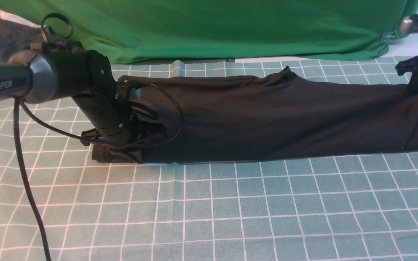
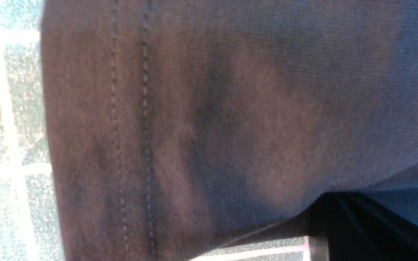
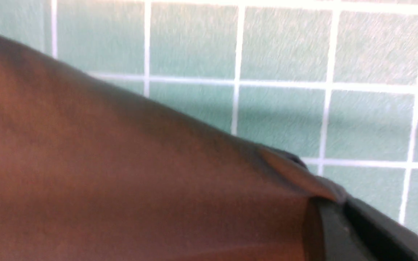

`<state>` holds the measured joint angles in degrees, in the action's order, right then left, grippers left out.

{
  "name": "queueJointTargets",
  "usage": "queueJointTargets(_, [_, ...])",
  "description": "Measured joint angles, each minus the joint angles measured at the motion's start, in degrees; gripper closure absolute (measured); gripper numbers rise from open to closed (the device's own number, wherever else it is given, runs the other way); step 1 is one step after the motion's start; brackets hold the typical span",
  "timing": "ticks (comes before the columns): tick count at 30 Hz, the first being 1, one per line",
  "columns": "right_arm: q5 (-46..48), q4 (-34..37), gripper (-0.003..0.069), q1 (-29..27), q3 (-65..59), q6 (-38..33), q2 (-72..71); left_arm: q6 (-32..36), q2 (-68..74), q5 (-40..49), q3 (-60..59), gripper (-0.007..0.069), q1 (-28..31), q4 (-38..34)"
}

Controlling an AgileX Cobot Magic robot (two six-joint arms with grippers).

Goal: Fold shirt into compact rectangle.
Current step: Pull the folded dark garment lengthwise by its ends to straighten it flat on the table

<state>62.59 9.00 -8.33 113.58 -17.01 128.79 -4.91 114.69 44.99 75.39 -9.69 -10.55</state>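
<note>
Front view: the shirt [image 1: 267, 116] lies on the checked mat [image 1: 230, 210] as a long dark band folded along its length; it runs from left of centre across to the right edge of the frame, in the middle height of the picture; its near edge is fairly straight, its far edge rises to a small peak right of centre; no print or neck label shows.

Left gripper [image 1: 125, 154]: at the left end of the band, lower left of centre, pointing down to the mat; jaws together and clamped on the shirt's end; the black arm comes in from the upper left of the frame, and a black cable [image 1: 24, 174] hangs from it down to the bottom edge.

Left wrist view: the shirt [image 2: 230, 108] fills nearly the whole picture; a hem with two rows of stitching runs alongside the cloth edge; the mat [image 2: 5, 127] shows beyond that edge; one dark finger [image 2: 357, 224] is partly in view with cloth drawn up against it.

Right gripper [image 1: 416, 87]: at the right edge of the frame, upper right, on the far corner of the band's right end; jaws closed on the shirt.

Right wrist view: the shirt [image 3: 122, 181] is pulled taut to a point at the finger [image 3: 357, 232]; a small tuck of cloth sits pinched there; the mat [image 3: 285, 54] is behind.

Background: a green cloth [image 1: 212, 25] spans the top of the frame; a grey-brown garment [image 1: 7, 34] sits in the upper left corner, well apart from the shirt.
</note>
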Motion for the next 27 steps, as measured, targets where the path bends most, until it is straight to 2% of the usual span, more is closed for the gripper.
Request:
queueJointTargets(5, [-2.21,-0.43,0.0596,-0.17,0.05,0.33,1.54,0.16,0.00,0.08,0.00,0.0615,0.00,0.00])
queueJointTargets(9, [-4.85,-3.06,0.0487,-0.41,0.05,0.70,2.63,0.16,0.00,0.13,0.06,0.0615,0.00,0.06])
queueJointTargets(12, [-6.59,-3.93,0.0327,-0.75,0.05,0.90,2.47,0.16,-0.51,0.13,0.06,0.0615,0.00,0.24])
queueJointTargets(14, [-5.44,-3.99,0.0288,-0.75,0.43,1.73,1.66,0.16,-1.85,0.46,-0.20,0.0615,0.00,0.61])
queueJointTargets(18, [-0.59,-3.99,0.0344,-0.75,1.67,3.97,-0.92,-1.53,-6.81,0.96,-0.26,0.0615,0.00,3.05])
queueJointTargets(19, [2.59,-3.83,0.0435,-0.75,2.02,4.53,-3.38,-4.02,-10.15,1.95,-0.26,0.0613,0.00,5.90])
queueJointTargets(23, [6.08,-1.63,0.0606,-0.75,1.98,4.30,-10.77,-8.71,-15.08,5.14,-0.20,0.0613,1.38,9.18])
queueJointTargets(27, [6.58,-0.65,0.0631,-0.75,-1.05,3.92,-18.20,-10.10,-15.67,5.47,-0.20,0.0613,5.29,8.03])
